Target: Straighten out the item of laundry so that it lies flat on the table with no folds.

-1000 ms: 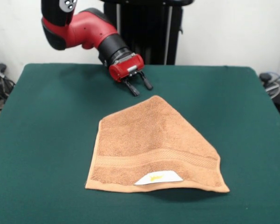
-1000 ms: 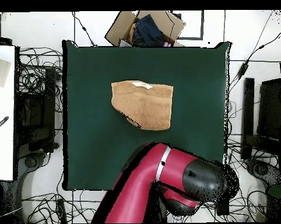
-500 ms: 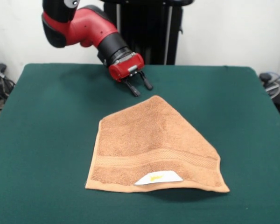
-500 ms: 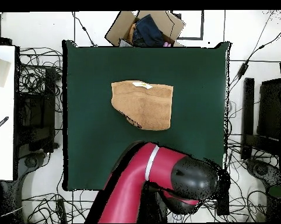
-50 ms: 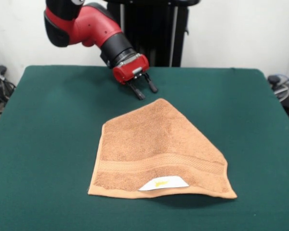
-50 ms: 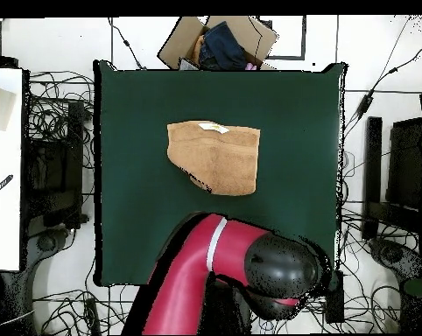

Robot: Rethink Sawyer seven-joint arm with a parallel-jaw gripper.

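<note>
The towel, soft and limp, is best pinched at its folded peak, just below the empty, fully open gripper.

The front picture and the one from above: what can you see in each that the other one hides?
Only the front view shows the gripper, its fingers open and apart from the towel, just beyond its pointed far corner. It also shows the woven band.

Only the overhead view shows a cardboard box with dark things in it beyond the table, and cables on the floor.

Both show the orange-tan towel with its white label, folded over rather than spread flat, on the green table, and the red arm.
</note>
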